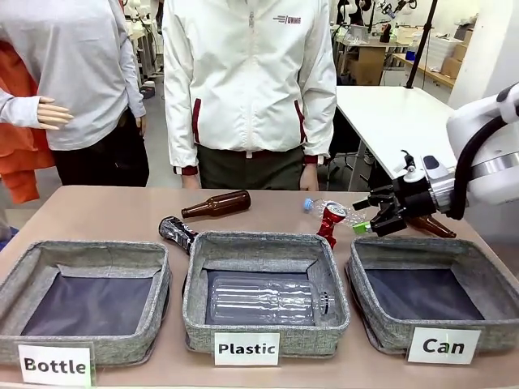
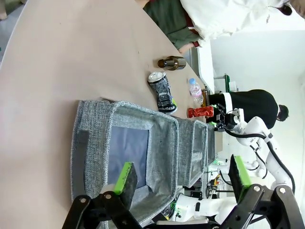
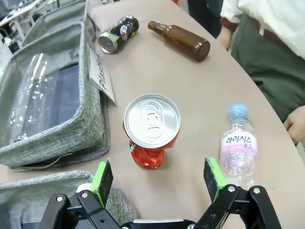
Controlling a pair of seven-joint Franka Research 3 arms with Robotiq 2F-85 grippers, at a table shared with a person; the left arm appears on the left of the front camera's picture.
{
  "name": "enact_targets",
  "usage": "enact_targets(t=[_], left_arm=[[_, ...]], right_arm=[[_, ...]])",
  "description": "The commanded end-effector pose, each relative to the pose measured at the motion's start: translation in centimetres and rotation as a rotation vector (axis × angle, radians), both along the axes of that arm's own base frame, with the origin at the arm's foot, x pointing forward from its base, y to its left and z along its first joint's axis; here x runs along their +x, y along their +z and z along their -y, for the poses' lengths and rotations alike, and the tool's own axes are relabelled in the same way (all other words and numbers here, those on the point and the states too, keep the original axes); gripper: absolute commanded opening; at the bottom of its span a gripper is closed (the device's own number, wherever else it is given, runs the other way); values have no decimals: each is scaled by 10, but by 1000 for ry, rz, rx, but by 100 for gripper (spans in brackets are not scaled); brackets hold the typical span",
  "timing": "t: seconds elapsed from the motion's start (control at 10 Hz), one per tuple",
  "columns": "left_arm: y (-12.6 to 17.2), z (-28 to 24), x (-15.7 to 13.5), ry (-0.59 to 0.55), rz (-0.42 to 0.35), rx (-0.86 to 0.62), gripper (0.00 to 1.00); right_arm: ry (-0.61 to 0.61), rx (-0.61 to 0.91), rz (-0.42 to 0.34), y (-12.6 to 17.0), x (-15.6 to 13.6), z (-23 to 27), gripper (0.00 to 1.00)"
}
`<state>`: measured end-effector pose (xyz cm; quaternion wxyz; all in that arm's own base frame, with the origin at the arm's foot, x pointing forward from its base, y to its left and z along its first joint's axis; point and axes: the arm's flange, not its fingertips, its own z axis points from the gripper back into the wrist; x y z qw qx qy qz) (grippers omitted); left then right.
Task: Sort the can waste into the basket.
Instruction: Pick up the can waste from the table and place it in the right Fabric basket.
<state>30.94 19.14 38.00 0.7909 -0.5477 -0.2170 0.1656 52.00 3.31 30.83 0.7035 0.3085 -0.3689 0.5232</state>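
The crushed red can (image 1: 331, 224) stands upright on the table between the Plastic and Can bins. Its silver top (image 3: 151, 119) faces my right wrist camera. My right gripper (image 1: 375, 215) is open just right of it, and its green pads (image 3: 102, 175) stand wide apart, a little short of the can. The black can (image 1: 177, 232) lies on its side behind the Bottle bin's far right corner. The basket labelled "Can" (image 1: 422, 245) sits at the front right with nothing in it. My left gripper (image 2: 181, 176) hangs open out of the front camera's view.
A brown bottle (image 1: 217, 203) lies mid-table. A small clear water bottle (image 3: 238, 148) lies behind the red can. Another brown bottle (image 1: 431, 228) lies behind my right gripper. The Plastic bin (image 1: 263, 243) holds a clear bottle. A person stands at the far edge.
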Motion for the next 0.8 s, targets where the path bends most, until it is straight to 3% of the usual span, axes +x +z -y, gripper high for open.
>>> enact_targets(t=[0.0, 0.7], left_arm=[[0, -1, 0, -5, 25, -2, 100], [0, -1, 0, -5, 25, -2, 100]], right_arm=[[19, -29, -9, -5, 15, -11, 100], [11, -13, -87, -21, 30, -32, 100]])
